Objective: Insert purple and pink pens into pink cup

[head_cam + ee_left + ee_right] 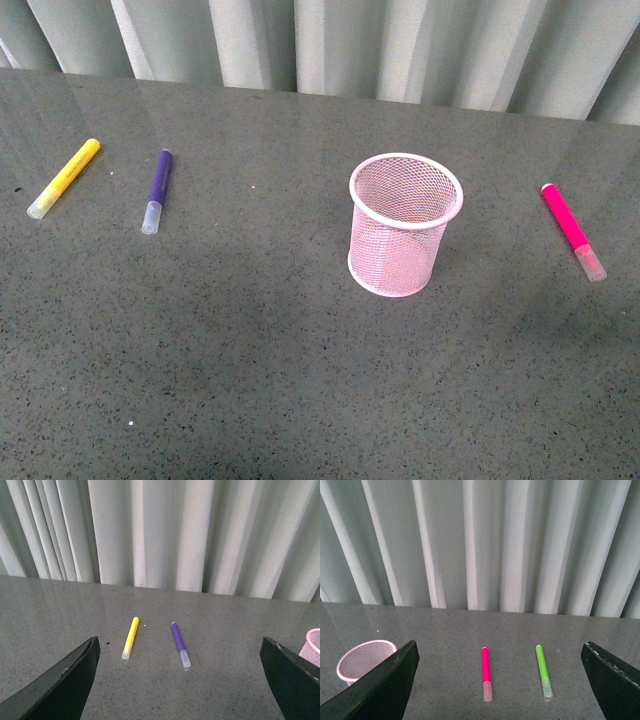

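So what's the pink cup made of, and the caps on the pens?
The pink cup looks like metal wire mesh painted matte pink: tiny holes let the table show through. The caps on the purple pen and pink pen look like frosted clear plastic, probably.

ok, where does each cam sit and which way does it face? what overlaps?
Front: on the body between the arms, looking down at table, yellow pen, purple pen, pink cup, pink pen; no arm shows.
Left wrist: on the left arm, facing the curtain low over yellow pen and purple pen; left gripper frames it, jaws wide apart.
Right wrist: on the right arm, facing the curtain over pink pen and green pen; right gripper frames it, jaws wide apart.
Shared: pink cup in all three.
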`<state>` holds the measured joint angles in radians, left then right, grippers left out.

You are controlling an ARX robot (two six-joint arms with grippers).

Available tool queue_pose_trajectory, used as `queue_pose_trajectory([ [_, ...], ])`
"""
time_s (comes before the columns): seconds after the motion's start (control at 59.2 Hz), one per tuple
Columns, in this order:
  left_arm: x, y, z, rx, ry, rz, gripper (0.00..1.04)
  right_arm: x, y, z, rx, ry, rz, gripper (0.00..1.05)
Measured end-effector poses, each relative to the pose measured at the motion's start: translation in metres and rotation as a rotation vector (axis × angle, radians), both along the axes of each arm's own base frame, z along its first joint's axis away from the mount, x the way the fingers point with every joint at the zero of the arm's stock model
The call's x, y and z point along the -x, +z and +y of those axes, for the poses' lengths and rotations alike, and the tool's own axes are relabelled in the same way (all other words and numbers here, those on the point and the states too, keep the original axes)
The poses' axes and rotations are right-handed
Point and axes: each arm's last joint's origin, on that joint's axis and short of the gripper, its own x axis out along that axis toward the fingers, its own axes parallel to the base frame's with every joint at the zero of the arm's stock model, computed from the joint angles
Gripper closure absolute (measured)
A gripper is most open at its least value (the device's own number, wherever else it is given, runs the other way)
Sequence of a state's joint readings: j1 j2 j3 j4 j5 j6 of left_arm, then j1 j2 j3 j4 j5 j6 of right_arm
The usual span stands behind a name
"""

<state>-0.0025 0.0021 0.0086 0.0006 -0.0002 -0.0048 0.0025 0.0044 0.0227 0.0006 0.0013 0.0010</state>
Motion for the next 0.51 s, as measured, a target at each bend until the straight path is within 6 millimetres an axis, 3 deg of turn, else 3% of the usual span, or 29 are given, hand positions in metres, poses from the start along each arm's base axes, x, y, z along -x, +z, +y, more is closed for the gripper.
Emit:
queue_pose_trajectory([
  [0.507, 0.0, 0.0, 0.0, 0.0, 0.0, 0.0, 0.07, 0.0, 0.0, 0.0, 0.0, 0.0, 0.0, 0.07],
])
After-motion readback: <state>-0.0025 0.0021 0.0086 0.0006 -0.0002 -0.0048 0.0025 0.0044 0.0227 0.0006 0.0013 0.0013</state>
